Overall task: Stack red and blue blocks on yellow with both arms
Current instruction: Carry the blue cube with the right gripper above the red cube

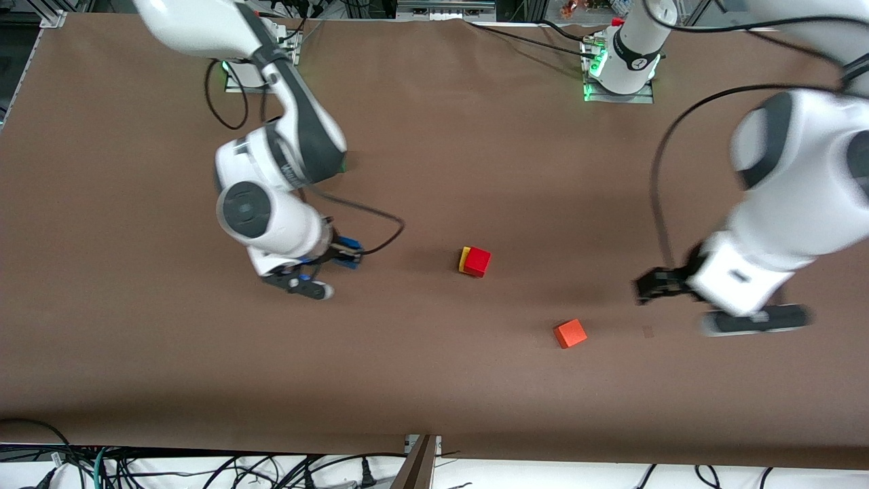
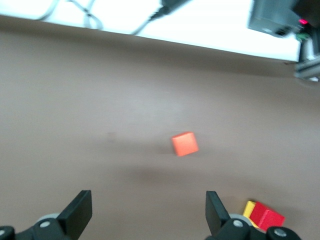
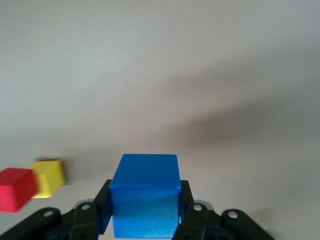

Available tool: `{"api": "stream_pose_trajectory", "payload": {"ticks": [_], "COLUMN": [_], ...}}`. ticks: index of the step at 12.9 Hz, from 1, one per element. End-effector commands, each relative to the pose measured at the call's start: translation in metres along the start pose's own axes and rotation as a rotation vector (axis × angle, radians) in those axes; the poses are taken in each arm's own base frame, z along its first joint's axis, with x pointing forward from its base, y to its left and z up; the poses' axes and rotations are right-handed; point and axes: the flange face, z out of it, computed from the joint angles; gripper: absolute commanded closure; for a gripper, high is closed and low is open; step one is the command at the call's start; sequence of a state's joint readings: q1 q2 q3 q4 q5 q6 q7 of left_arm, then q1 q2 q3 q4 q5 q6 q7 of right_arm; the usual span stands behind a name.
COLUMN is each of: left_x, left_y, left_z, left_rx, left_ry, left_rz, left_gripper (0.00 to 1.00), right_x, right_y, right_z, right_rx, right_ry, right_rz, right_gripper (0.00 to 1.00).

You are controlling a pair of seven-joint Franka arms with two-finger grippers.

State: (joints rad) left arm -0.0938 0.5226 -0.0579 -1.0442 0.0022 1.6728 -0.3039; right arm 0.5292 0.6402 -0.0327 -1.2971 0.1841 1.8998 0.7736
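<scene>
Red block [image 1: 478, 261] on yellow cube [image 1: 464, 259], mid-table. Right gripper [image 1: 337, 256] clamps blue block [image 3: 145, 192]; next, carry over stack. Left gripper [image 1: 653, 286] agape, empty.

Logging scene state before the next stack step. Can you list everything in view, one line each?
red block: 1, deep red, on top of the yellow block, mid-table.
yellow block: 1, bright yellow, under the red block, only an edge showing in the front view.
blue block: 1, deep blue, clamped in the right gripper, above the table toward the right arm's end.
orange cube: 1, orange, alone on the table, nearer the front camera than the stack, toward the left arm's end.
table: 1, brown surface.
cables: several, black and some coloured, along the table edge closest to the front camera.
right gripper: 1, black, shut on the blue block.
left gripper: 1, black, open, empty, over bare table beside the orange cube.
</scene>
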Motion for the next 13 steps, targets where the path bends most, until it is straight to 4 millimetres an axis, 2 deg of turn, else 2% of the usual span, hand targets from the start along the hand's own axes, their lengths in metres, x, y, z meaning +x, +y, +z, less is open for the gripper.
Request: {"api": "stream_pose_trajectory", "payload": {"ticks": [1,2,4,6,9,11,13], "left_x": [-0.007,-0.011,-0.016,-0.024,-0.061,-0.084,-0.095], "left_y": [-0.035,-0.039,-0.051,-0.072,-0.101,-0.116,-0.118], "left_z": [-0.018,-0.014,-0.017,-0.041,-0.048,-0.045,-0.036], "left_rx": [0.038,0.057,0.092,0.085,0.047,0.021,0.024], "left_ry": [-0.042,-0.082,-0.122,-0.121,-0.188,-0.189,-0.193], "left_rz": [-0.039,-0.044,-0.055,-0.082,-0.001,-0.009,-0.010], "left_gripper": [0.00,0.00,0.00,0.00,0.00,0.00,0.00], "right_x": [-0.028,-0.041,-0.059,-0.090,-0.118,-0.125,-0.128], "right_y": [-0.058,-0.077,-0.100,-0.130,-0.165,-0.180,-0.183], "right_z": [0.003,0.002,0.002,0.017,0.040,0.051,0.061], "right_rx": [0.013,0.032,0.101,0.162,0.240,0.280,0.272], "right_ry": [0.052,0.084,0.123,0.153,0.179,0.186,0.189], "right_rz": [0.019,0.028,0.048,0.055,0.116,0.147,0.135], "right_gripper": [0.68,0.68,0.68,0.68,0.68,0.68,0.68]}}
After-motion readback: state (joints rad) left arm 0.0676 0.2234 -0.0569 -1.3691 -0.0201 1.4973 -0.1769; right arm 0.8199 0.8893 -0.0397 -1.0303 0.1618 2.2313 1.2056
